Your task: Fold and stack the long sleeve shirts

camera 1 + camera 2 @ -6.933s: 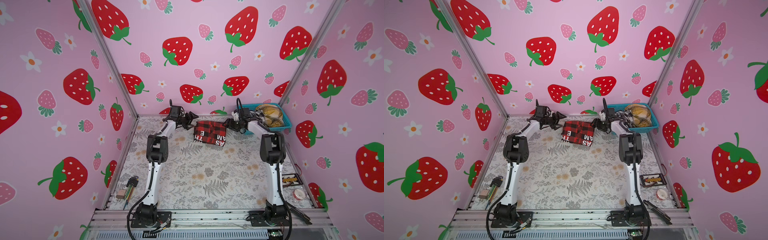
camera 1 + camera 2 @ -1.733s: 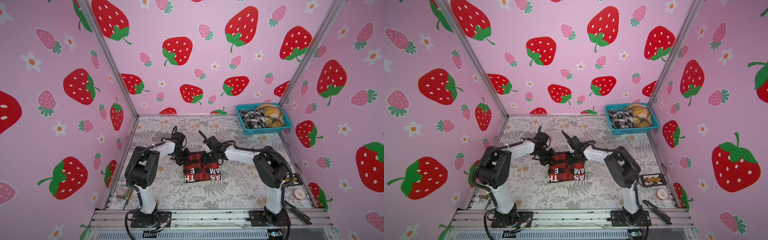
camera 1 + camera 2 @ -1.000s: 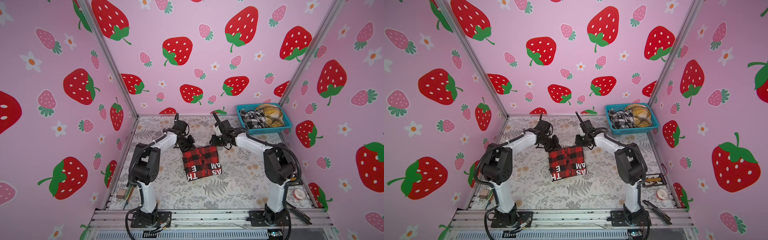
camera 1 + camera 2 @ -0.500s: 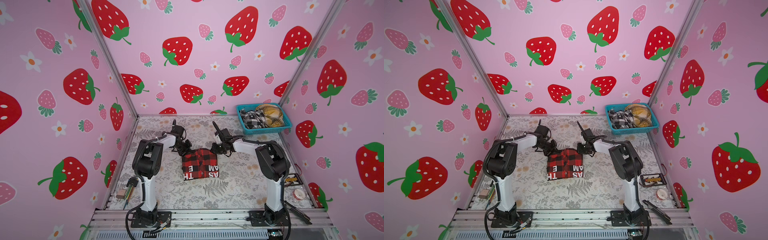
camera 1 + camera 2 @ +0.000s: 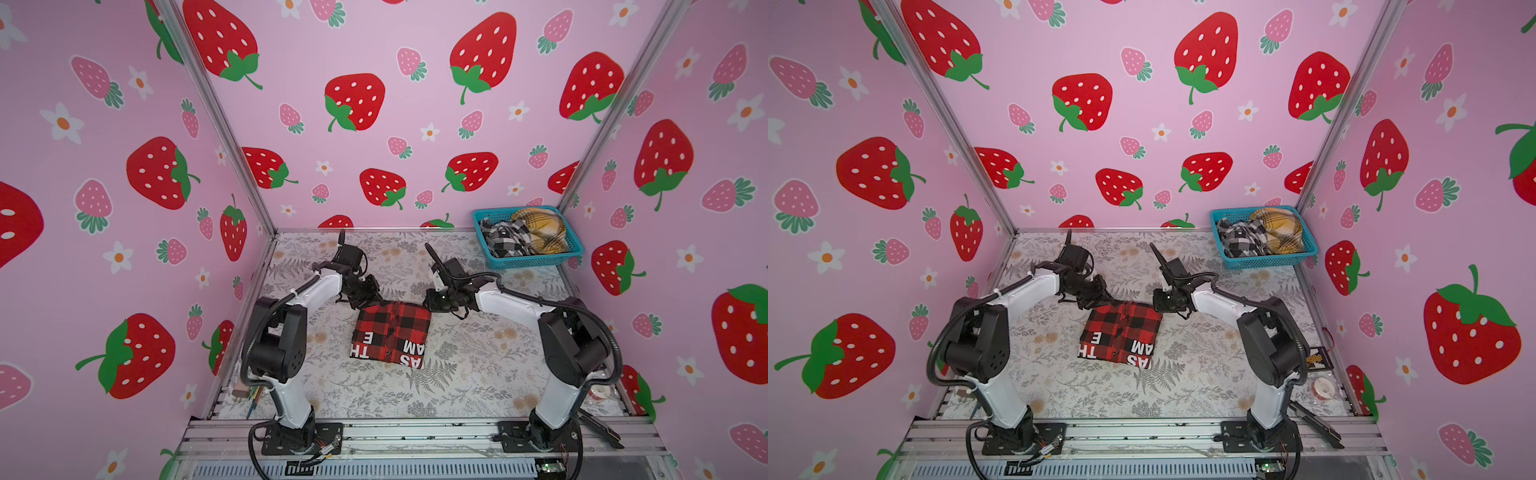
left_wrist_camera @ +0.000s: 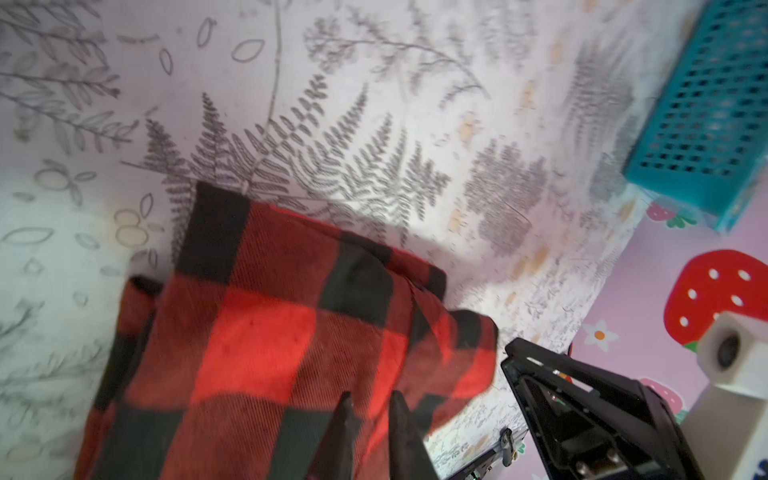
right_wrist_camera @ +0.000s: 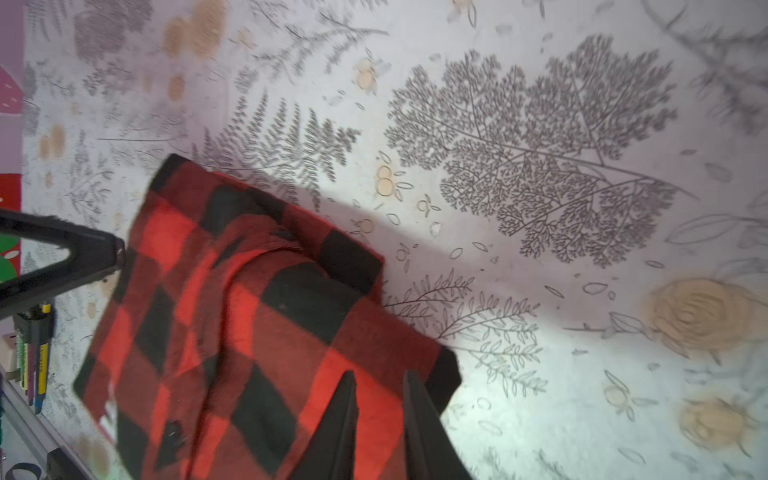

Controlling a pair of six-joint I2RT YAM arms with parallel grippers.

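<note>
Top views: shirt [image 5: 390,334] flat at middle of table [image 5: 478,374], earlier at far edge.
Left gripper [image 6: 371,397]: narrow gap at shirt corner; grip cannot be told.
Right gripper [image 7: 379,376]: likewise.

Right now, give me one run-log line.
shirt folded, mid-table | left gripper at far-left corner, grip unclear | right gripper at far-right corner, grip unclear | basket holds plaid clothes

Three shirts [image 5: 390,332] (one red), one basket [image 5: 536,262].

On the shirt [image 5: 390,328], white block letters [image 5: 360,352] read "TH", "E", "AM" and "AS".
</note>
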